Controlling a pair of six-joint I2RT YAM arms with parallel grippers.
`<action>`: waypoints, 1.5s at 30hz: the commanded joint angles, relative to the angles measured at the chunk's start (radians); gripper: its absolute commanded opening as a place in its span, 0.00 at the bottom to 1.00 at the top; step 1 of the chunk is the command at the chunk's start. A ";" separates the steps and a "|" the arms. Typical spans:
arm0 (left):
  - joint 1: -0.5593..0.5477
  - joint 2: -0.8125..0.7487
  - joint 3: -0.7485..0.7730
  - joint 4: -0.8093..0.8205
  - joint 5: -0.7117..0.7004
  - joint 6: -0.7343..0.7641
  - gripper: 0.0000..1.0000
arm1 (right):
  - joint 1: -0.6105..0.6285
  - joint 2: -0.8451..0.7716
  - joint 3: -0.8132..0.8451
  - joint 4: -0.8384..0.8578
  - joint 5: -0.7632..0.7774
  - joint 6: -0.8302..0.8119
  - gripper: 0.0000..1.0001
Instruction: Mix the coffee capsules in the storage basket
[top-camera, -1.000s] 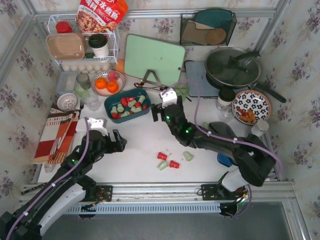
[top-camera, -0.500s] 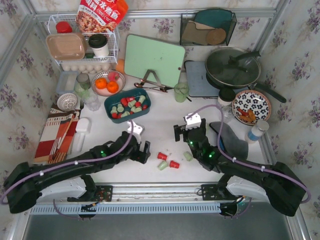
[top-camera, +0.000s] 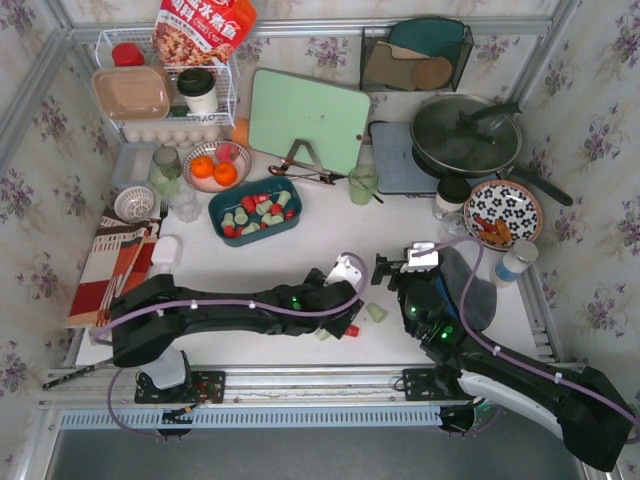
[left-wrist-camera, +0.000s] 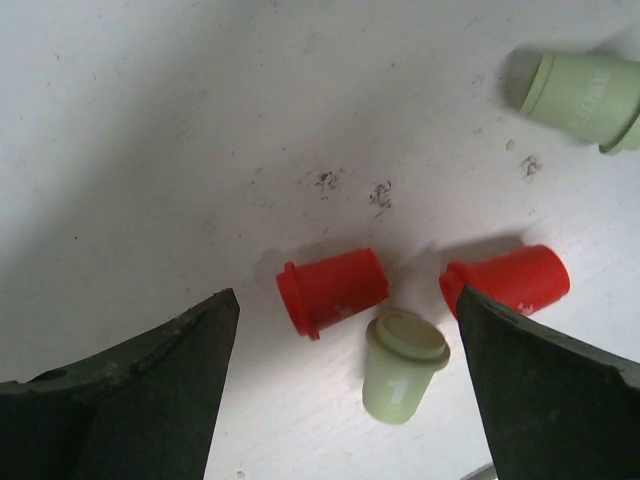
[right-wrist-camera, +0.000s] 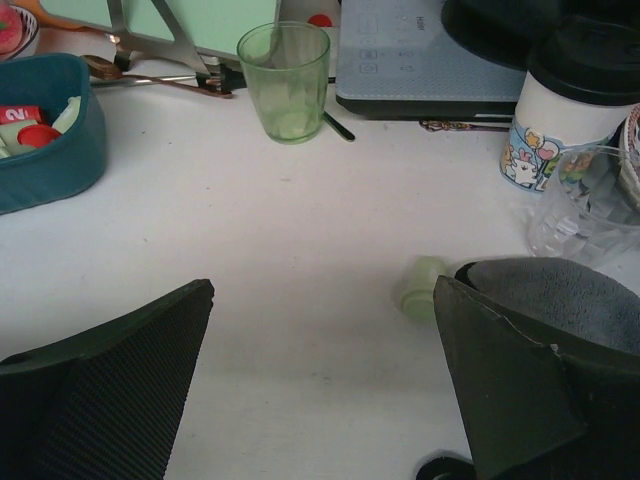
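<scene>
The storage basket (top-camera: 270, 232) sits far back on the table, well apart from both my hands, with red and green coffee capsules (top-camera: 255, 210) piled inside. Near it are a bowl of oranges (top-camera: 212, 170), a green cutting board (top-camera: 308, 118) and a green glass (right-wrist-camera: 285, 80). Four more capsules lie loose on the white table. From above, my left arm hides one of them, and a green and a red capsule (top-camera: 377, 312) show well. My left wrist camera shows all four. A red capsule (left-wrist-camera: 333, 290) lies on its side right between my fingers, with a pale green one (left-wrist-camera: 402, 365) and another red one (left-wrist-camera: 510, 280) just beside it. My left gripper (left-wrist-camera: 347, 300) is spread wide and grips nothing. My left arm stretches low across the table to the right. My right gripper (right-wrist-camera: 320, 290) is spread wide too, over bare table, facing the back. Only its camera shows a green capsule (right-wrist-camera: 420, 288) beside a grey cloth (right-wrist-camera: 560, 290), by my right finger.
</scene>
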 joint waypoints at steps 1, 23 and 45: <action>-0.020 0.082 0.085 -0.140 -0.115 -0.051 0.91 | -0.001 -0.014 -0.006 0.050 0.023 0.001 1.00; -0.020 0.167 0.106 -0.167 -0.118 -0.126 0.30 | 0.000 -0.009 0.000 0.038 0.015 0.011 1.00; 0.195 -0.158 0.064 -0.105 -0.159 0.080 0.20 | -0.001 -0.009 0.000 0.038 -0.001 0.016 1.00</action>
